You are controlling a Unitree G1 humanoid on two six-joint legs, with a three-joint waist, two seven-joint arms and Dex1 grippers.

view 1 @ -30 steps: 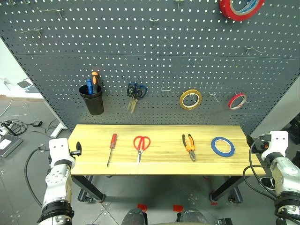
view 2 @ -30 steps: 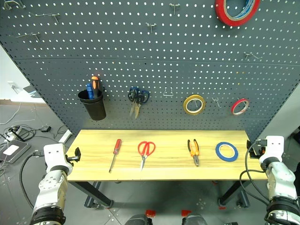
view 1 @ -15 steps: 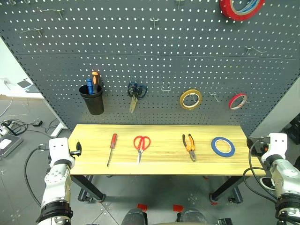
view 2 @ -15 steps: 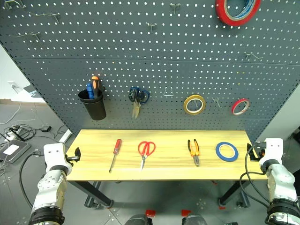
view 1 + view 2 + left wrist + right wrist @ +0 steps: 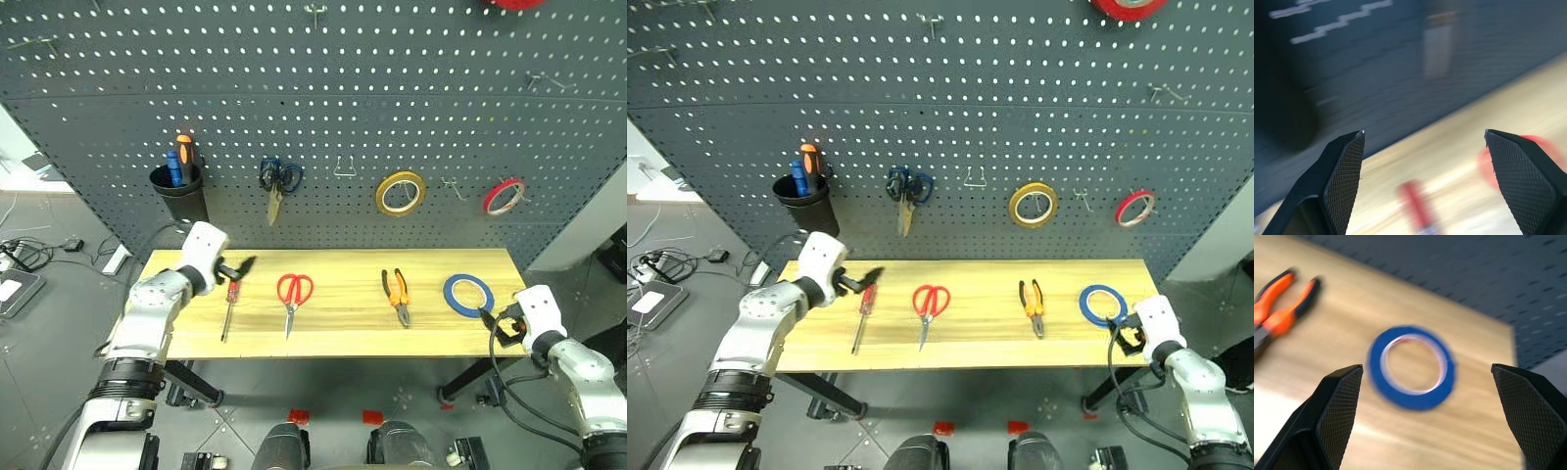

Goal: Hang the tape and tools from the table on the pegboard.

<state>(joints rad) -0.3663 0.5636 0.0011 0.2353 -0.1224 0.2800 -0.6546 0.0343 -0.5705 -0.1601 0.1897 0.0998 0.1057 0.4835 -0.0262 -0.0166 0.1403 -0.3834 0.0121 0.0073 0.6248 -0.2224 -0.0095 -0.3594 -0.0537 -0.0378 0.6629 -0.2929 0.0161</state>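
On the light wooden table [image 5: 343,338] lie, from left to right, a red-handled screwdriver [image 5: 229,311], red-handled scissors [image 5: 292,293], orange-and-black pliers [image 5: 395,295] and a flat ring of blue tape [image 5: 467,295]. Behind the table stands the dark grey pegboard [image 5: 392,117]. My left gripper [image 5: 240,266] hovers open just above the screwdriver's handle [image 5: 1418,208], holding nothing. My right gripper [image 5: 500,326] is open over the table's right front corner and points at the blue tape [image 5: 1413,367], with the pliers [image 5: 1278,308] further off to the side.
On the pegboard hang a black cup [image 5: 180,196] with orange and blue screwdrivers, blue-handled scissors [image 5: 275,182], a yellow tape ring [image 5: 400,193], a small red ring [image 5: 503,196] and several bare hooks [image 5: 344,168]. Cables lie on the floor at the left.
The camera has tilted down. My left arm swung up and to the right, over the table's left end by the screwdriver. My right gripper moved inward toward the blue tape. Both stayed open.
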